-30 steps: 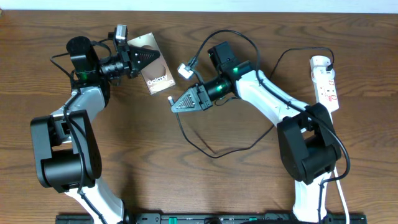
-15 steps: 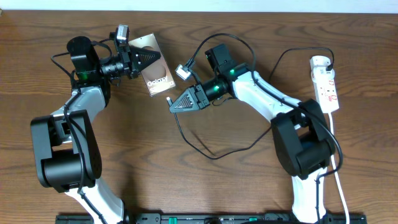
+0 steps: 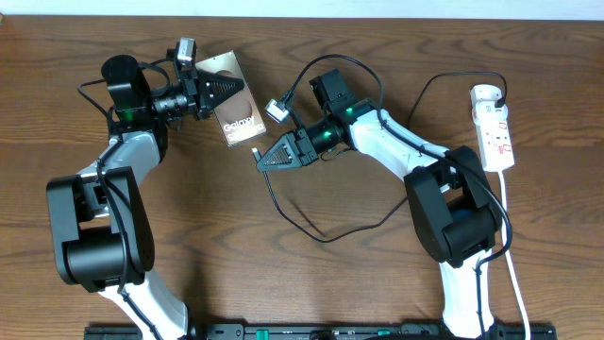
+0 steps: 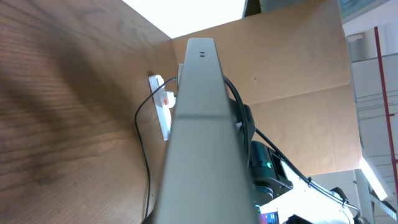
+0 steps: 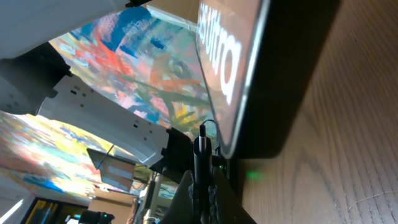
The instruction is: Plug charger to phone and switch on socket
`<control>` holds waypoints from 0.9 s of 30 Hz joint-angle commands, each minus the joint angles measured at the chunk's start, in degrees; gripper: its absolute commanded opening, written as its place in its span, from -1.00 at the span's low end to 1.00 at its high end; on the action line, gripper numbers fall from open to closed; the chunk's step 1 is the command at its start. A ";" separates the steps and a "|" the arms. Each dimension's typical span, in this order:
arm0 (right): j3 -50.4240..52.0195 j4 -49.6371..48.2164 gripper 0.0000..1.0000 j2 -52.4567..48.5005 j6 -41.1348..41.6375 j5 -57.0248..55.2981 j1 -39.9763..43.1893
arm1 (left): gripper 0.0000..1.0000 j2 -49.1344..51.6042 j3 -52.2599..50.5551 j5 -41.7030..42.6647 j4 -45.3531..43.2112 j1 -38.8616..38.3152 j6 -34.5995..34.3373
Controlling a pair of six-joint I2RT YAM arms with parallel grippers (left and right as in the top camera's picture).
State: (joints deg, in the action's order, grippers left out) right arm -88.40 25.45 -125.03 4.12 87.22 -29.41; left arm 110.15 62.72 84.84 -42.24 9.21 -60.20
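1. Overhead. Phone [image 3: 238, 121] face up above table [image 3: 311, 293], left of centre. Socket [image 3: 495, 127] at far right, well apart from it. Left gripper [image 3: 231, 93] clamped tight on phone's far-left end. Right gripper [image 3: 264, 159] closed on plug end of charger [image 3: 326, 238], tip just beside phone's near corner. Cable slack looped toward near side.
2. Left wrist. Phone [image 4: 193, 124] seen edge-on up the middle of view, presumably pinched; own jaws not discernible here. Socket [image 4: 163, 104] beyond on the wood, red mark showing.
3. Right wrist. Plug tip [image 5: 202, 134] upright between closed jaws, pointed at phone's end edge, just short of it. Port itself not visible.
4. Risks, as judged:
   - Tip off-line with port, so scraping or bending against the edge.
   - Phone twisting or sliding in left grip under the push.
   - Thin plug rotating between jaws.
   - Slack loop snagging right arm.
   - Socket switch not yet reached.
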 commanded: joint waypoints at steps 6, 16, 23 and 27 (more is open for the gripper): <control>0.28 -1.55 -0.98 -0.74 0.59 2.14 0.02 | -0.85 -0.79 1.27 1.05 -0.57 -0.02 -0.33; 0.26 -5.60 -0.97 -0.74 4.68 1.81 0.61 | -0.86 -0.79 1.27 -0.46 -0.57 -0.04 -1.05; 0.28 -6.80 -0.97 -0.74 5.70 1.60 0.61 | -0.86 -0.79 1.27 -1.55 -0.55 -0.09 -1.64; 0.28 -7.30 -0.98 -0.74 6.08 1.38 0.66 | -0.86 -0.79 1.27 -1.77 -0.59 -0.68 -1.62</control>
State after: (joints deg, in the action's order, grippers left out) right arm -88.38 18.44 -125.10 9.15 87.66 -28.91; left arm 110.15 62.72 83.13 -42.24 9.10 -61.52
